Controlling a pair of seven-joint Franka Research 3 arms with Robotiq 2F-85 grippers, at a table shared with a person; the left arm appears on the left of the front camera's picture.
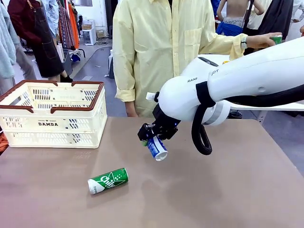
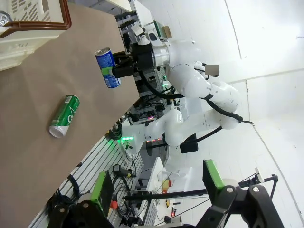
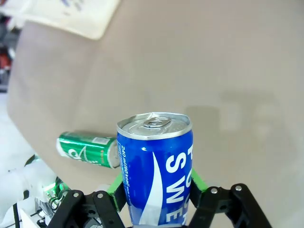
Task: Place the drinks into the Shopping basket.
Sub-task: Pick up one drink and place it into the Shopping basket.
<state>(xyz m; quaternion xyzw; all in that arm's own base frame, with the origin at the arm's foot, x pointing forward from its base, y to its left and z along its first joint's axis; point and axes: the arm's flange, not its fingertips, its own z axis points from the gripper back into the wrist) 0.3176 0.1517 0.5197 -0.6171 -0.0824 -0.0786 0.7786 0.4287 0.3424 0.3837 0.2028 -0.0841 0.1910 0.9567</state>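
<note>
My right gripper is shut on a blue can with white lettering and holds it tilted above the middle of the brown table. In the right wrist view the blue can stands between the green pads. A green can lies on its side on the table, nearer to me and to the left. The cream Shopping basket with dark red-brown handles stands at the far left. My left gripper hangs open and empty, well away from the blue can, the green can and the basket.
A person in a pale yellow shirt stands at the far edge of the table. Their outstretched hand at the far right holds something green. Bare table lies to the right and front.
</note>
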